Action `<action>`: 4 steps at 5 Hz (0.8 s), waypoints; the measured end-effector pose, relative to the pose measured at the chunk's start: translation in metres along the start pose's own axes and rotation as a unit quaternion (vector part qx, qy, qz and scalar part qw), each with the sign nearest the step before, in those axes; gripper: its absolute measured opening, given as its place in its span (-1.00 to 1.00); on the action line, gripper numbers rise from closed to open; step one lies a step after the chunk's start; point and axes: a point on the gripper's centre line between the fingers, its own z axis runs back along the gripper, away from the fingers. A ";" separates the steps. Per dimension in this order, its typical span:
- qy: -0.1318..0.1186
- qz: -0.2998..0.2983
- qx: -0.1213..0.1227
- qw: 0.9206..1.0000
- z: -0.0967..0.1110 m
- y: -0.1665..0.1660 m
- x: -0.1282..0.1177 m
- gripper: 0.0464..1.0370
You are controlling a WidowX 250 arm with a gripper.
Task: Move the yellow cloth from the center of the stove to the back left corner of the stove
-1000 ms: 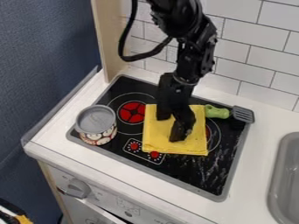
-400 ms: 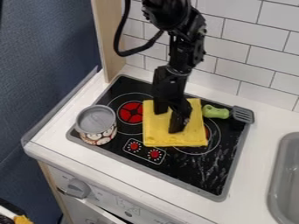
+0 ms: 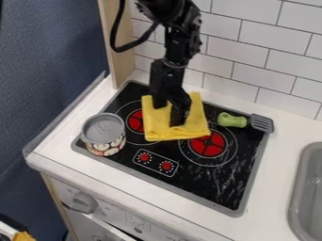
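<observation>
Tool: fingers stand apart, touching the cloth
Cloth: near the stove's back edge, partly over the left burner
Pot: at front left corner
Spatula: at back right corner

so the lighting's pretty bright and soft overall, with the white counter and tiles coming out pale and fairly even, though you can't really tell where the light's coming from. The glossy black stovetop picks up streaky whitish glare toward its lower right, the yellow cloth looks brightly lit, and the blue wall plus the black arm sit way darker
</observation>
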 end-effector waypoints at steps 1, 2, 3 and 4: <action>0.007 0.032 -0.009 0.999 -0.002 -0.029 0.001 0.93; 0.007 0.060 -0.019 0.998 -0.002 -0.050 0.004 0.93; 0.004 0.083 -0.021 0.996 -0.004 -0.064 0.009 0.93; 0.005 0.090 -0.021 0.996 -0.004 -0.067 0.011 0.93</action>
